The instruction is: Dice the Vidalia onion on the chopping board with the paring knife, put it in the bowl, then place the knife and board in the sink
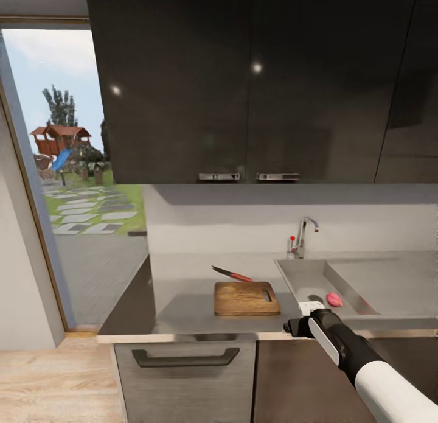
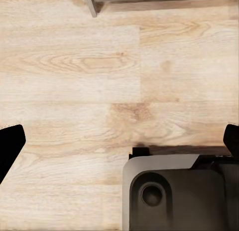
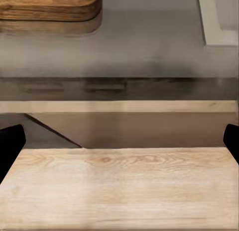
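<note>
- Vidalia onion (image 1: 334, 299) in sink (image 1: 304, 277), just past right tool (image 1: 298, 327), not yet picked.
- Chopping board (image 1: 246, 298) bare on surface (image 1: 182, 289), beyond-left of tool; paring knife (image 1: 231, 273) behind it.
- Right tool spread wide, empty; left tool (image 2: 119, 141) wide too, over floor (image 2: 74, 66).
- All steps left, I'd say.

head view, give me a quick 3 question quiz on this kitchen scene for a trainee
1. True or false: the Vidalia onion lies in the sink.
2. The paring knife lies: A) on the chopping board, B) on the countertop behind the board, C) in the sink?
3. Fill in: the right claw hovers near the countertop's ____ edge.

Key: 1 true; 2 B; 3 front.
</note>
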